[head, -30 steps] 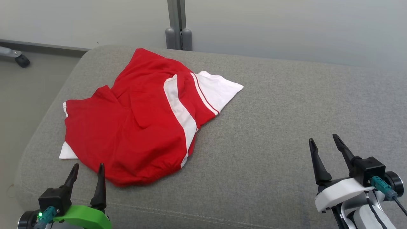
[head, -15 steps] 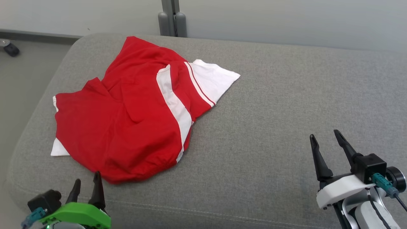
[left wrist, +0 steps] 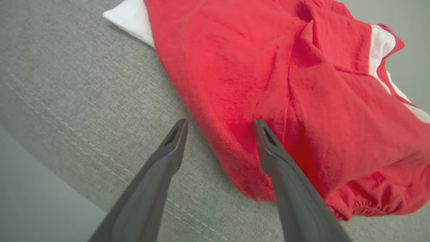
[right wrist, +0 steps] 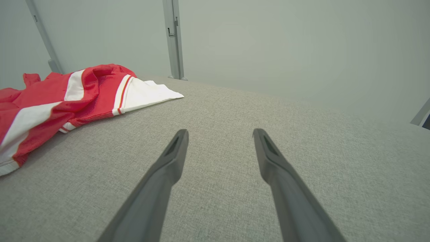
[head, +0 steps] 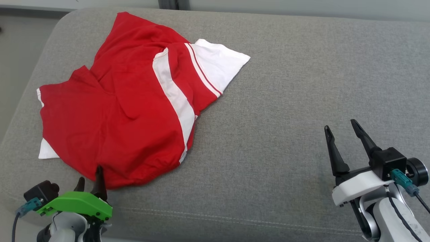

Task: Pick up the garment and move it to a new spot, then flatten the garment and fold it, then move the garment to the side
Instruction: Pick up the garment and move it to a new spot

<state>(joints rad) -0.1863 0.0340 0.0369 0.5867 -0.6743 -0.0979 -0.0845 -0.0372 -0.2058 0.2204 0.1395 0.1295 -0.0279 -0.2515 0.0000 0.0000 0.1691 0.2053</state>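
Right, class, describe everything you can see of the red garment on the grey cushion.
The garment is red knit-looking cloth with a broad white stripe, a white panel edged with thin red lines and a gathered near hem. It lies crumpled and partly folded over itself on the grey cushion, toward its left. The open left gripper straddles its near edge; contact is unclear.

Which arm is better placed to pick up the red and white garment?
Left. The left gripper stands open at the garment's near edge, partly over the red cloth. The right gripper is open over bare cushion, far from it.
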